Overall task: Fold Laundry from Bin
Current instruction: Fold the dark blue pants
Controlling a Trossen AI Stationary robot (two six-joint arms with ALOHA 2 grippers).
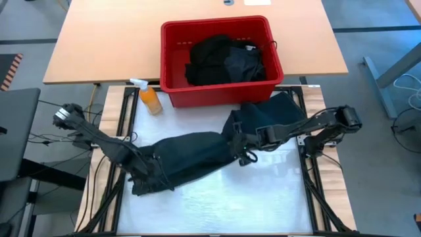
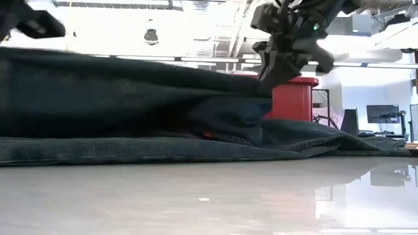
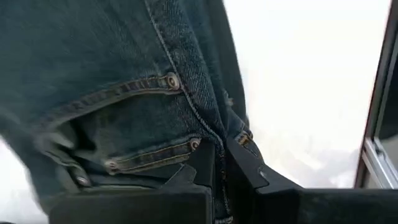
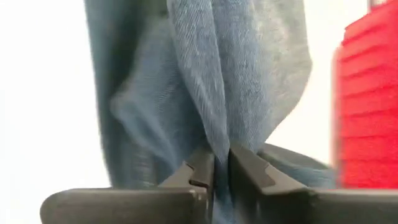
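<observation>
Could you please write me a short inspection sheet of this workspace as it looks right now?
Surface: white work mat inside a metal frame, with a wooden table behind it.
Job's things: a pair of dark jeans stretched across the mat and partly lifted; the red bin on the wooden table holds more dark laundry.
Clutter: an orange spray bottle beside the bin.
Grippers: left tool shut on the jeans at the pocket end; right tool pinching a fold of the jeans near the bin.
Cables: dark leads run along the left arm; white cables lie on the floor at the right.
Surroundings: office monitors beyond the table.
</observation>
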